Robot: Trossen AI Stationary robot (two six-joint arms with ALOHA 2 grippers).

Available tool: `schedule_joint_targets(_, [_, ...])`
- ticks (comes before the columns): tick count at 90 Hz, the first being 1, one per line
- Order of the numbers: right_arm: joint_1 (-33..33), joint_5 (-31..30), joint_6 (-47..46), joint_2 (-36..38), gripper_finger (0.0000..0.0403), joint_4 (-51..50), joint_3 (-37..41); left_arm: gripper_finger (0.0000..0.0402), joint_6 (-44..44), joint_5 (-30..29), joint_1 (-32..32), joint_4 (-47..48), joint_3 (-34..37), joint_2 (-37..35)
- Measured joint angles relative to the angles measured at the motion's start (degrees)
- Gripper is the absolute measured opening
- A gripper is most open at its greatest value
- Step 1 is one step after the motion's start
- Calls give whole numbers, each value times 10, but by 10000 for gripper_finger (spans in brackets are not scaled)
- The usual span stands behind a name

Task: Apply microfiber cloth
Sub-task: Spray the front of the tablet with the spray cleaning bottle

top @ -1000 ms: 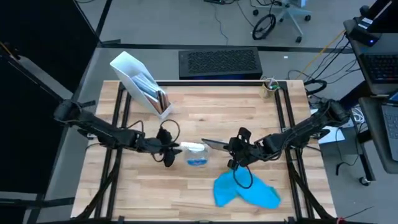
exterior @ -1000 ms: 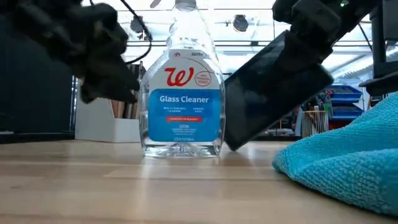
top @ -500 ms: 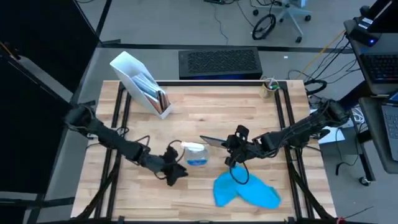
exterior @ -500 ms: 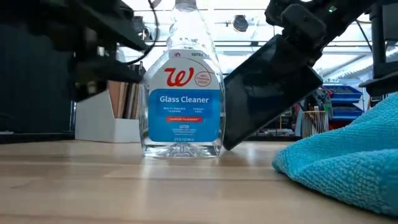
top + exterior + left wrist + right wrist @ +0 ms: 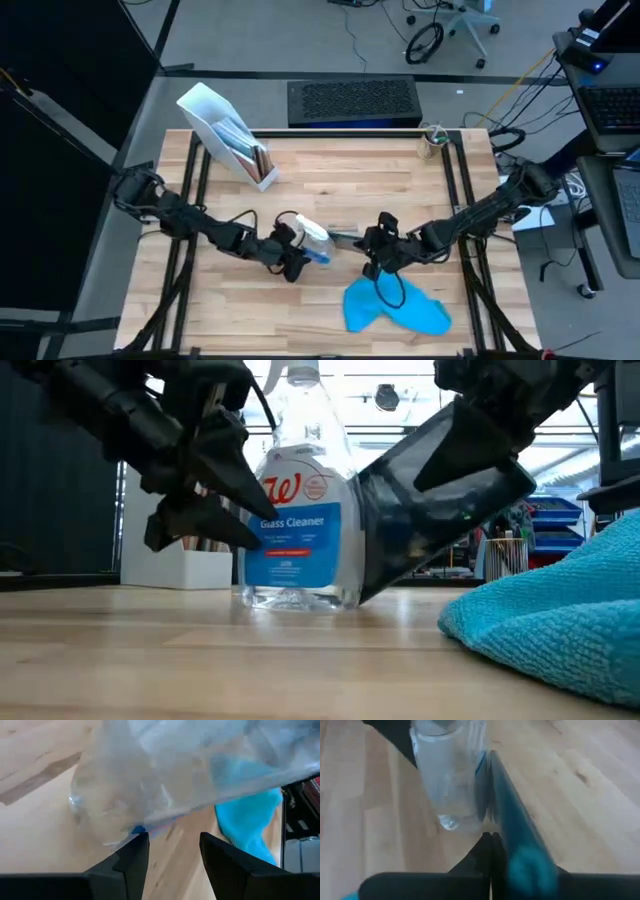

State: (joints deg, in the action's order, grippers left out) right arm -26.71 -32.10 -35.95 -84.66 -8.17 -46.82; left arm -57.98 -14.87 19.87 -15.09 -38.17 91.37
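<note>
While tablet-clamped, right gripper beside bottle

Sky-blue microfiber cloth, clear spray bottle (blue-labelled), dark tablet.

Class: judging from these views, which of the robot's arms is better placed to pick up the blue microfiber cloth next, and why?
Probably the left. The right gripper is shut on the tablet, holding it tilted. The left gripper is open beside the spray bottle, holding nothing. The microfiber cloth lies nearer the right arm, though.
</note>
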Motion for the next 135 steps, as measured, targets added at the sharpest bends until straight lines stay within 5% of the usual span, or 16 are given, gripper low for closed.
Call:
schedule_joint_targets(63, [-60,3,-130,-27,9,15,-2,164,9,46,-7,68,0,-1])
schedule_joint_targets(113, [-55,-9,-81,-28,9,23,-1,164,48,49,-36,115,1,-29])
schedule_joint_targets(135, [-39,4,11,24,9,-17,2,164,45,48,-31,145,0,-56])
